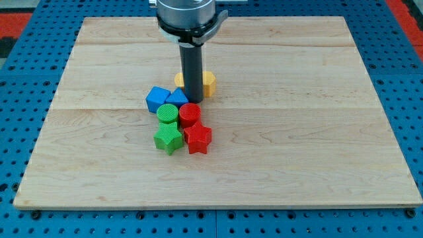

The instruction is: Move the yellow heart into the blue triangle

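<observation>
A blue cube (pixel 156 99) lies on the wooden tabletop (pixel 297 132), a little left of the middle. Toward the view's bottom from it stands a green cylinder (pixel 168 113), touching a red cylinder (pixel 190 115) on its right. Below these two, a green star (pixel 168 139) and a red star (pixel 197 138) lie side by side, touching.

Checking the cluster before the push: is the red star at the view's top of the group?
No: the red star lies at the cluster's bottom, beside the green star.

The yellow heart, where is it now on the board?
The yellow heart sits just above the board's centre, partly hidden behind my tip, at the upper right of the blue triangle.
</observation>
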`<action>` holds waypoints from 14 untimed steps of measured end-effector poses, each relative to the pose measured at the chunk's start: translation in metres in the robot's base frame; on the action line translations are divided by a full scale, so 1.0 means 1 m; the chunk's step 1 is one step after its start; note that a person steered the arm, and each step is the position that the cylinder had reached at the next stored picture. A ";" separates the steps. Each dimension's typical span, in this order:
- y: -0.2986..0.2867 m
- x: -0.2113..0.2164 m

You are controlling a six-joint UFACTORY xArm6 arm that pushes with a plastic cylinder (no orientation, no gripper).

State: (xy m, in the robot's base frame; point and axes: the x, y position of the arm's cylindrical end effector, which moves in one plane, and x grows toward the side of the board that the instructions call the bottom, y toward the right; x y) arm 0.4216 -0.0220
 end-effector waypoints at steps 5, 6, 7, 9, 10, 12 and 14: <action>-0.027 -0.023; -0.052 -0.011; -0.062 -0.032; -0.108 0.035; -0.078 0.040; -0.094 -0.031; -0.056 -0.024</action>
State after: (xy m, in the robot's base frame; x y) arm 0.3980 -0.0783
